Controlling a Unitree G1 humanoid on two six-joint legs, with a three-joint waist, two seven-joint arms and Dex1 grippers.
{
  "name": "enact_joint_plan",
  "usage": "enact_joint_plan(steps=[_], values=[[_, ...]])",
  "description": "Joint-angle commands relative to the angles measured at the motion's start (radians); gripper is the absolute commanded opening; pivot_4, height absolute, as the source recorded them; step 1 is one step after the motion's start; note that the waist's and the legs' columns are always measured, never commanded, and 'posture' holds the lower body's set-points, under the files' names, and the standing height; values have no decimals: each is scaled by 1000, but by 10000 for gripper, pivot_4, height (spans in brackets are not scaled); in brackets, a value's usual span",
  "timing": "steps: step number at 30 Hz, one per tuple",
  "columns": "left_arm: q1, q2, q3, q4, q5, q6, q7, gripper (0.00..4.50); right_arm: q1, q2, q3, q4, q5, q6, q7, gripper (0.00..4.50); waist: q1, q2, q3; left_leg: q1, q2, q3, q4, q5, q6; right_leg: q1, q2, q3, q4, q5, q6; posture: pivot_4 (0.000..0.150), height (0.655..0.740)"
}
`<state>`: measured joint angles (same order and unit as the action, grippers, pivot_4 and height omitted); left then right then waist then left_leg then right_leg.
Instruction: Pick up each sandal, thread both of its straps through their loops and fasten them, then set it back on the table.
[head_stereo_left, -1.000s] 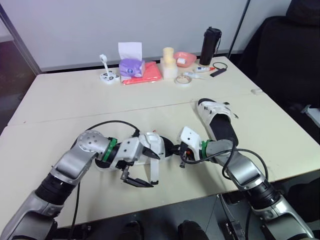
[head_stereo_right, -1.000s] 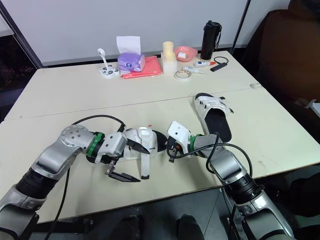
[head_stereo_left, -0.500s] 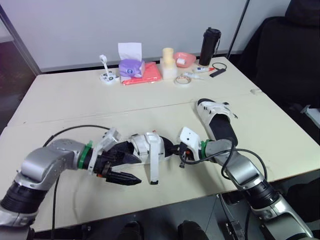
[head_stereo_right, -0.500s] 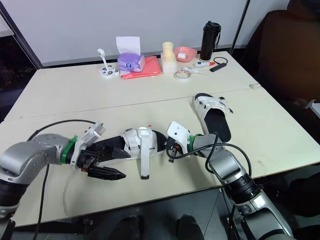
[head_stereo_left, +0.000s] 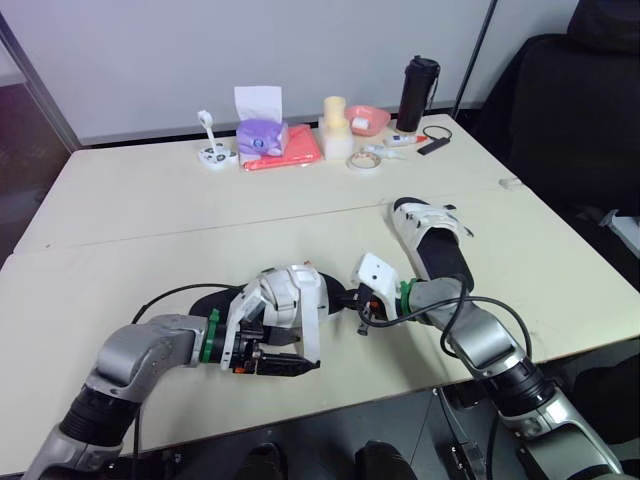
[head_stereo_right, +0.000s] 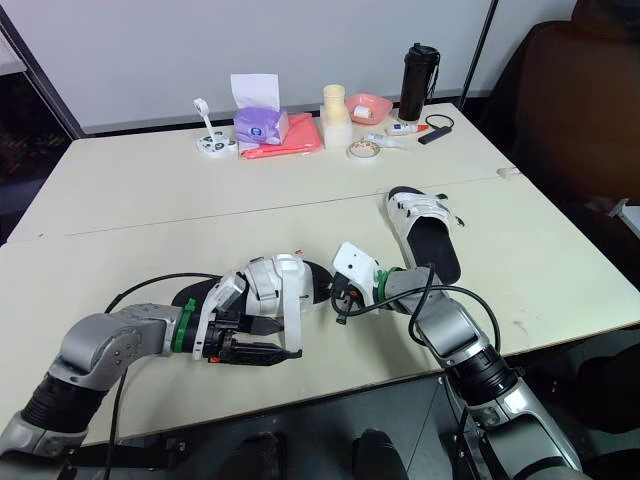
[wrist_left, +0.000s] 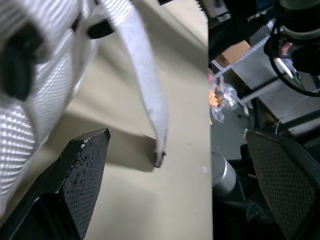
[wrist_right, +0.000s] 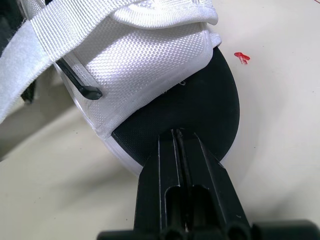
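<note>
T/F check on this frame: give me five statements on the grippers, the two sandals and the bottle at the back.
1. The right gripper is shut on the toe end of the near sandal. True.
2. The left gripper is clamped on the loose strap. False: its fingers are open, and the strap's end hangs between them untouched.
3. The second sandal lies on the table, to the robot's right of the near one. True.
4. The black bottle lies on its side. False: it stands upright at the table's far edge.
5. The loose strap is fastened down. False: it hangs free.
</note>
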<state>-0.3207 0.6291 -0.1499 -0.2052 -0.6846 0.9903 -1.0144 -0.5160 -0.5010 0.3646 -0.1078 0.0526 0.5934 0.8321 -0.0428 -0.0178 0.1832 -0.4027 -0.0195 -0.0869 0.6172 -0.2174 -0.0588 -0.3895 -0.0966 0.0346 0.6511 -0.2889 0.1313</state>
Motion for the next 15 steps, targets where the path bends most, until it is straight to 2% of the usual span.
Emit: enact_joint_plan(steps=[1, 9, 10, 11, 13, 15], values=[[-4, -36, -13, 4, 11, -32, 19, 44639, 27, -2, 26, 13, -13, 28, 4, 0, 1, 0, 0, 0, 0, 0, 0, 0, 0, 0, 0, 0, 0, 0, 0, 1500, 7400], [7, -112, -3, 15, 0, -30, 56, 44639, 33, -4, 24, 3, -15, 34, 0, 0, 2, 0, 0, 0, 0, 0, 0, 0, 0, 0, 0, 0, 0, 0, 0, 1500, 7400], [8, -118, 2, 19, 2, -33, 64, 39362, 33, -4, 24, 2, -15, 35, 0, 0, 2, 0, 0, 0, 0, 0, 0, 0, 0, 0, 0, 0, 0, 0, 0, 1500, 7400], [9, -122, 6, 22, 2, -35, 70, 36335, 33, -3, 24, 1, -15, 36, 0, 0, 2, 0, 0, 0, 0, 0, 0, 0, 0, 0, 0, 0, 0, 0, 0, 1500, 7400], [11, -127, 12, 22, 4, -39, 79, 27135, 36, -4, 24, -2, -15, 37, 0, 0, 2, 0, 0, 0, 0, 0, 0, 0, 0, 0, 0, 0, 0, 0, 0, 1500, 7400], [11, -135, 31, 29, 0, -38, 96, 16170, 37, 0, 27, -2, -17, 38, -1, 0, 2, 0, 0, 0, 0, 0, 0, 0, 0, 0, 0, 0, 0, 0, 0, 1500, 7400]])
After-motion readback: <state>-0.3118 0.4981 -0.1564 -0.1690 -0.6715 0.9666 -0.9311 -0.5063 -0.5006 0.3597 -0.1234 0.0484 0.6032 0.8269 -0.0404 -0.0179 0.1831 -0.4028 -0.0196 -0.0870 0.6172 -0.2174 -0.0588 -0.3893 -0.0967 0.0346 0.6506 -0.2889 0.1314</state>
